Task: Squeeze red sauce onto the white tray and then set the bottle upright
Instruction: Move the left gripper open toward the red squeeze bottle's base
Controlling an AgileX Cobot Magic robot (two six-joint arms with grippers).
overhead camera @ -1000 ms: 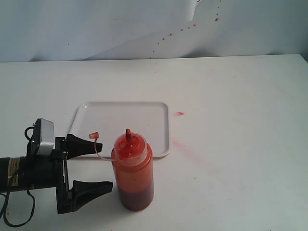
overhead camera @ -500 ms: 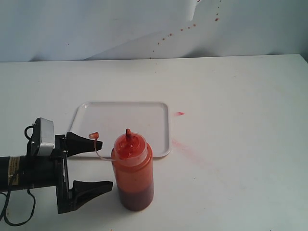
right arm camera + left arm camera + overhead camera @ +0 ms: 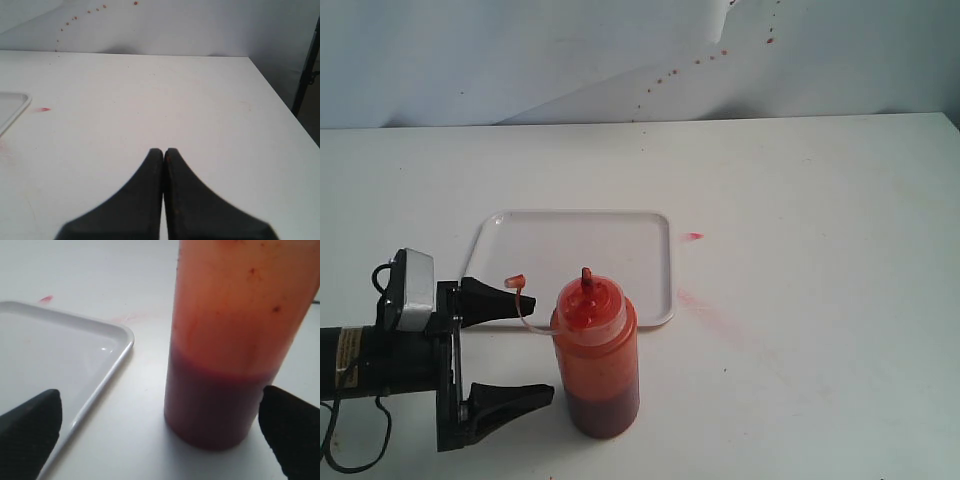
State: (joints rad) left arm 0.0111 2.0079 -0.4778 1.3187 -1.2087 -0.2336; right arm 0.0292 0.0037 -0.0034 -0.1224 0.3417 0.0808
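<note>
This looks like a robotics lab test bench: a bare white table (image 3: 800,200) stands against a plain pale backdrop sheet (image 3: 520,60) flecked with red spatter (image 3: 698,62). A black robot arm (image 3: 370,362) carrying a small silver camera box (image 3: 410,288) and a loose black cable (image 3: 350,445) reaches in over the table from the left of the exterior view

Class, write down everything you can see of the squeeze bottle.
The bottle is a translucent orange-red plastic cylinder, with dark red sauce filling roughly its lower third. It stands upright on the table, off the white tray and beside one of its corners. Its pointed red nozzle is uncovered; the small tethered cap hangs to one side. The open left claw flanks it without gripping.
</note>
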